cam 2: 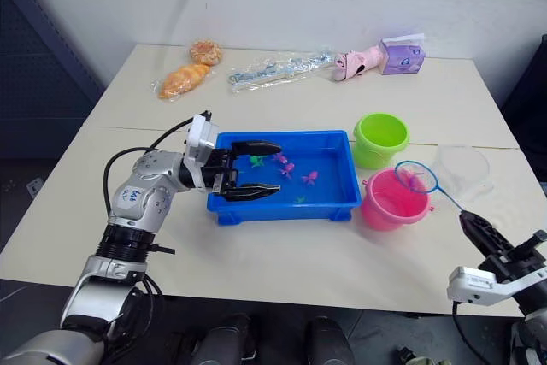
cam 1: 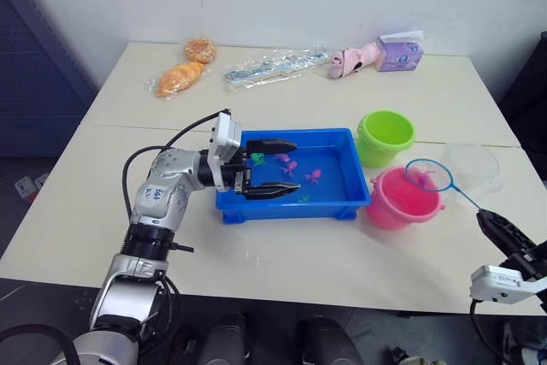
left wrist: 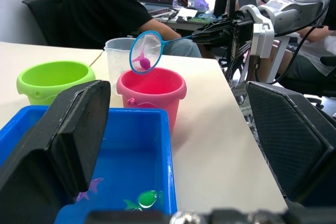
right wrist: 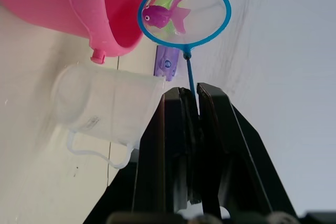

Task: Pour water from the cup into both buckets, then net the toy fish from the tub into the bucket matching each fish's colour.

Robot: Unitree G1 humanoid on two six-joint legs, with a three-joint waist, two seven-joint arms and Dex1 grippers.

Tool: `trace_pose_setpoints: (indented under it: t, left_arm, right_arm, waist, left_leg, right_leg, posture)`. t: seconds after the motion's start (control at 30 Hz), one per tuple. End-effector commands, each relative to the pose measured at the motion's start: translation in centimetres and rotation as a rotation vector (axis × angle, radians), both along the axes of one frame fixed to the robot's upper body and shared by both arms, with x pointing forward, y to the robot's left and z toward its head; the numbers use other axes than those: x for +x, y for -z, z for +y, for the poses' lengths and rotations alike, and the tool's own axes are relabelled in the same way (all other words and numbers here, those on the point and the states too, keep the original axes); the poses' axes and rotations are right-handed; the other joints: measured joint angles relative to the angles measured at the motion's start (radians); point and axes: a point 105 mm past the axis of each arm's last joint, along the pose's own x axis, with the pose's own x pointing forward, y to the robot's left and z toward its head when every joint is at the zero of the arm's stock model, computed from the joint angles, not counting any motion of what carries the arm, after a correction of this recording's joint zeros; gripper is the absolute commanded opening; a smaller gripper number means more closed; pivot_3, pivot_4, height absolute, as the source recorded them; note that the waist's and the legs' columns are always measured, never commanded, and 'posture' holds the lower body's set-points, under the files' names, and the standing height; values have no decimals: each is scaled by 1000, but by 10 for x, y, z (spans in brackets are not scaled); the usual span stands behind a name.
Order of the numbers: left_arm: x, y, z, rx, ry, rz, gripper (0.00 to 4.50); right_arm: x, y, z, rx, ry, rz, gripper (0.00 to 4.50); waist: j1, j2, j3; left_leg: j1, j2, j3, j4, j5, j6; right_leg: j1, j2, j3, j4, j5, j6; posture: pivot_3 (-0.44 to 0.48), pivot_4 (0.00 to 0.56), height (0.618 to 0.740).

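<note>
Two claws: right claw (right wrist: 190,129) clamps net (right wrist: 185,12) handle, hoop holding one pink fish (right wrist: 163,15) above pink bucket (cam 1: 400,198); left claw (cam 1: 272,167) gapes over blue tub (cam 1: 338,203); cup (cam 1: 471,165) beside; green bucket (cam 1: 385,136) beyond.

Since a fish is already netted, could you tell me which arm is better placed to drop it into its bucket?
The right: its pincer grips the net, which holds a pink fish above the pink bucket. The left pincer hovers open over the tub.
</note>
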Motion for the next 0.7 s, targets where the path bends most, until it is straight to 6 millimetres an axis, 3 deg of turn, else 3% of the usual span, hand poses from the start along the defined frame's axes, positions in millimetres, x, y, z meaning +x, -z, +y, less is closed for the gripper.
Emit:
trace_pose_setpoints:
  t: [0.03,0.17,0.27,0.43,0.57,0.7]
  left_arm:
    - [-3,-6,-3,-12,5,-28,4429]
    - [-4,-4,-3,0,12,-29,4429]
    - [-4,-5,-4,-11,5,-25,4429]
    - [-1,-6,-1,-10,-15,-30,4429]
    - [-2,-5,-2,-6,-9,-33,4429]
    - [-3,-5,-3,-13,-10,-32,4429]
  right_arm:
    - [2,-10,4,-4,-19,-47,0]
    - [4,-12,1,2,2,-65,0]
    - [5,-4,14,23,-58,-22,0]
    - [4,-21,-18,22,76,-100,0]
    - [2,3,15,52,-44,-15,0]
    - [1,-5,4,59,28,-71,0]
  waist:
    - [0,0,0]
    - [0,0,0]
    - [-1,0,0]
    - [1,0,0]
    - [0,0,0]
    - [0,1,0]
  left_leg:
    - [0,0,0,0,0,0]
    - [0,0,0,0,0,0]
    - [0,0,0,0,0,0]
    - [0,0,0,0,0,0]
    - [0,0,0,0,0,0]
    - [0,0,0,0,0,0]
  right_leg:
    - [0,0,0,0,0,0]
    - [0,0,0,0,0,0]
    - [0,0,0,0,0,0]
    - [0,0,0,0,0,0]
    - [0,0,0,0,0,0]
    - [0,0,0,0,0,0]
  posture:
    - [0,150,740]
    - [0,150,740]
    - [0,150,740]
    - [0,150,740]
    - [0,150,740]
    - [0,150,740]
